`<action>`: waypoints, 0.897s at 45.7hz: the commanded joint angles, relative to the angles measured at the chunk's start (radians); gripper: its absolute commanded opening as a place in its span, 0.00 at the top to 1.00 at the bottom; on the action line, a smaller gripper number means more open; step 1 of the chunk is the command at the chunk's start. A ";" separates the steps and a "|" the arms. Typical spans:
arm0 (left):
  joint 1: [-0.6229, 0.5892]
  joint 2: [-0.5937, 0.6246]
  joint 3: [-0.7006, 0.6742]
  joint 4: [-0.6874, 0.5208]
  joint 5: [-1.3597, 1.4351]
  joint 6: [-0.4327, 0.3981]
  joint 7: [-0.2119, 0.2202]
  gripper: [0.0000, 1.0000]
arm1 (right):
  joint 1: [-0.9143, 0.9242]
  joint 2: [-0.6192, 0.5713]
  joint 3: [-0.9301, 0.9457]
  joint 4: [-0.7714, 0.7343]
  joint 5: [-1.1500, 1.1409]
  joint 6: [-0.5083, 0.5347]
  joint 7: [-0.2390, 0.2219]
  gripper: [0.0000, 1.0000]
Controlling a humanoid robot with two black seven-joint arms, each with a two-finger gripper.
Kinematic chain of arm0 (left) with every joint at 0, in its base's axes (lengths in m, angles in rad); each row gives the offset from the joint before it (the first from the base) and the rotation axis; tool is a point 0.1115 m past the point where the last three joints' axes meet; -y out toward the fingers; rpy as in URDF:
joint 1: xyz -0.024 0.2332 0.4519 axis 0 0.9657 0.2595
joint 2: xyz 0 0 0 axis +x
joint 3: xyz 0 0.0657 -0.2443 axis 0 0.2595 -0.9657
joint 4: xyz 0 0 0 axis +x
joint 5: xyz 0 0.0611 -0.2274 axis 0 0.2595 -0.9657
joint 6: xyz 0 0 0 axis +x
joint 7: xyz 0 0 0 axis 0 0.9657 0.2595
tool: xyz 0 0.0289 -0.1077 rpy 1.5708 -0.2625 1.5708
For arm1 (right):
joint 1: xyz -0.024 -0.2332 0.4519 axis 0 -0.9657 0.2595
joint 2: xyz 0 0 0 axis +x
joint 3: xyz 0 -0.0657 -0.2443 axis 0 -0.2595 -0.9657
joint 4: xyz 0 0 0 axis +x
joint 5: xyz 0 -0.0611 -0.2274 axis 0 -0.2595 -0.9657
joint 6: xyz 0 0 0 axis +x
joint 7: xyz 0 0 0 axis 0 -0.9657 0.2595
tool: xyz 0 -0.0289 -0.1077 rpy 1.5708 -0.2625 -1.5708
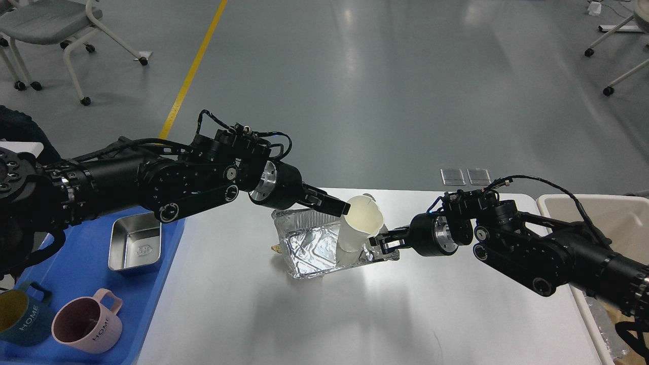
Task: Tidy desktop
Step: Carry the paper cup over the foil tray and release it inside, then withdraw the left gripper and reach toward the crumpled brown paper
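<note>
The white desktop (355, 314) fills the lower middle of the head view. A crumpled foil tray (309, 246) is held up above it near its far edge. A white paper cup (357, 223) stands tilted in the tray's right end, mouth up. My left gripper (340, 208) comes in from the left and is shut on the cup's left rim. My right gripper (379, 242) comes in from the right, low beside the cup's base, and is shut on the foil tray's right edge.
A blue tray (76, 274) at the left holds a steel dish (136, 247), a pink mug (88, 324) and a dark mug (20, 314). A beige bin (608, 213) stands at the desktop's right edge. Chairs stand on the floor beyond.
</note>
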State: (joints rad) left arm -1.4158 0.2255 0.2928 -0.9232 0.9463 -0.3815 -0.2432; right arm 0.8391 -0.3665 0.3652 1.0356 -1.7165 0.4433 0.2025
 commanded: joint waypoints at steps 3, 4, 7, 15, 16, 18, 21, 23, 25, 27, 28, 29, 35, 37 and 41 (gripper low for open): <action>-0.028 0.070 0.000 -0.003 -0.066 0.027 0.005 0.12 | -0.012 -0.005 0.000 0.000 -0.003 0.000 0.000 1.00; -0.028 0.083 0.000 -0.006 -0.067 0.038 0.005 0.12 | -0.014 -0.005 0.000 0.000 -0.003 0.000 0.000 1.00; -0.028 0.118 0.002 -0.017 -0.067 0.087 0.005 0.12 | -0.014 -0.006 0.000 0.000 -0.003 0.000 0.000 1.00; -0.022 0.258 0.005 -0.095 -0.069 0.176 0.007 0.12 | -0.014 -0.009 0.001 0.000 -0.003 0.000 0.000 1.00; -0.020 0.284 0.005 -0.118 -0.067 0.180 0.007 0.12 | -0.014 -0.011 0.001 0.000 -0.003 0.000 0.000 1.00; -0.017 0.336 0.005 -0.172 -0.069 0.193 0.007 0.12 | -0.014 -0.011 0.001 0.000 -0.003 0.000 0.000 1.00; -0.011 0.419 0.006 -0.256 -0.069 0.226 0.008 0.12 | -0.014 -0.009 0.001 0.000 -0.003 0.000 0.000 1.00; -0.003 0.475 0.009 -0.304 -0.069 0.254 0.016 0.12 | -0.014 -0.011 0.001 0.000 -0.003 0.000 0.000 1.00; 0.012 0.531 0.008 -0.347 -0.069 0.282 0.036 0.12 | -0.014 -0.009 0.001 -0.002 -0.003 0.000 0.000 1.00; 0.024 0.587 0.005 -0.391 -0.077 0.311 0.064 0.12 | -0.014 -0.009 0.001 -0.002 -0.005 0.000 0.000 1.00; 0.031 0.613 0.006 -0.414 -0.086 0.325 0.080 0.12 | -0.014 -0.011 0.001 -0.002 -0.005 0.000 0.000 1.00; 0.034 0.644 0.006 -0.437 -0.095 0.335 0.097 0.12 | -0.014 -0.011 0.001 -0.002 -0.005 0.000 0.000 1.00; 0.061 0.820 0.008 -0.522 -0.116 0.355 0.140 0.12 | -0.014 -0.011 0.001 -0.003 -0.005 0.000 -0.002 1.00; 0.078 0.871 0.008 -0.529 -0.116 0.362 0.137 0.12 | -0.014 -0.011 0.001 -0.003 -0.006 0.000 -0.002 1.00; 0.115 0.962 0.003 -0.531 -0.118 0.395 0.131 0.12 | -0.014 -0.011 0.001 -0.003 -0.006 0.000 -0.002 1.00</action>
State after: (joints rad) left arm -1.3431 1.0700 0.3007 -1.4423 0.8305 -0.0210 -0.1082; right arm 0.8252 -0.3774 0.3667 1.0328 -1.7220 0.4433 0.2016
